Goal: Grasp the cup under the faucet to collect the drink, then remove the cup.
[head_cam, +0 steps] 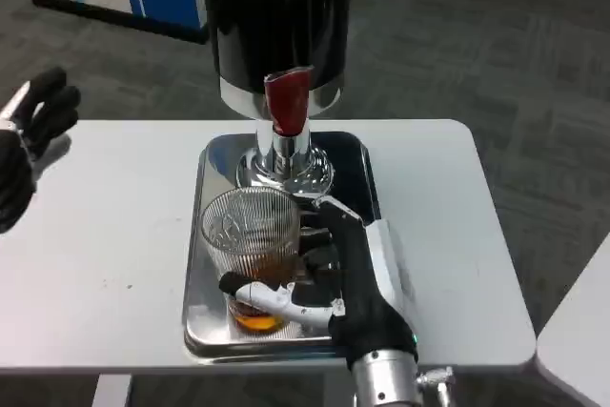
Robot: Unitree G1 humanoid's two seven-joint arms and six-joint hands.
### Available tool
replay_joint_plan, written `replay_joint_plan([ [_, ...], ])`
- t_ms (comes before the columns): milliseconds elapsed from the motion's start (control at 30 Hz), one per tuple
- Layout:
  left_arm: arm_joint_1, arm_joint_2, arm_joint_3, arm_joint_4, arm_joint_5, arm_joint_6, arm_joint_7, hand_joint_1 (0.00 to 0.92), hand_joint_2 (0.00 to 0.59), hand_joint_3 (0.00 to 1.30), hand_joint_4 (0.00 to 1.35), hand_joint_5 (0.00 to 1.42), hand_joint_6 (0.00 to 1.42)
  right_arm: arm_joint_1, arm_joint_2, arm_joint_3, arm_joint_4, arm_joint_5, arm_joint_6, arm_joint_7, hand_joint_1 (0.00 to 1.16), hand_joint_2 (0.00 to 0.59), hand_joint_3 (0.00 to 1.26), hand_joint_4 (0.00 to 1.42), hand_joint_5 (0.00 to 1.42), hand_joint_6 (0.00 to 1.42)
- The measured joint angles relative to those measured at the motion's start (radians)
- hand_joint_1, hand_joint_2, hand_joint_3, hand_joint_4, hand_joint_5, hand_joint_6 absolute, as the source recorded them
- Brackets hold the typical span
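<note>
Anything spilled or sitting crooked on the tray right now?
No spill stands out. The cup, held by the right hand, looks upright, with amber drink in the bottom. It is in front of the faucet, not under it. The tray is too reflective to rule out drips.

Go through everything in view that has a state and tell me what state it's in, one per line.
Cup: upright, held above the tray, with amber drink in the bottom.
Right hand: grips the cup from the side.
Left hand: raised at the table's left edge, holding nothing.
Faucet lever: red, hanging down; no stream visible.
Tray: flat on the table.
</note>
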Motion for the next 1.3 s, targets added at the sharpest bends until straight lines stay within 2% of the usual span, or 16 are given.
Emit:
replay_joint_plan([
  [267, 0.034, 0.001, 0.006, -0.046, -0.003, 0.0, 0.003, 0.0, 0.055, 0.0, 0.0, 0.0, 0.0, 0.036, -0.014, 0.0, -0.107, -0.022, 0.022, 0.023, 0.89, 0.166, 0.52, 0.64, 0.69, 0.67],
  [567, 0.051, 0.0, -0.01, -0.075, -0.002, 0.001, 0.003, 0.0, 0.055, 0.0, 0.0, 0.0, 0.0, 0.056, -0.023, -0.006, -0.122, -0.026, 0.039, 0.035, 0.89, 0.166, 0.52, 0.64, 0.7, 0.68],
  [967, 0.079, -0.006, -0.048, -0.15, 0.018, 0.0, 0.002, 0.0, 0.055, 0.0, 0.0, 0.0, 0.0, 0.117, -0.045, -0.002, -0.234, -0.026, 0.056, 0.061, 0.89, 0.166, 0.53, 0.64, 0.7, 0.68],
  [1300, 0.081, -0.014, -0.067, -0.175, 0.025, -0.003, 0.002, 0.0, 0.055, 0.0, 0.0, 0.0, 0.0, 0.2, -0.059, 0.006, -0.404, -0.027, 0.09, 0.116, 0.89, 0.166, 0.54, 0.65, 0.71, 0.7],
])
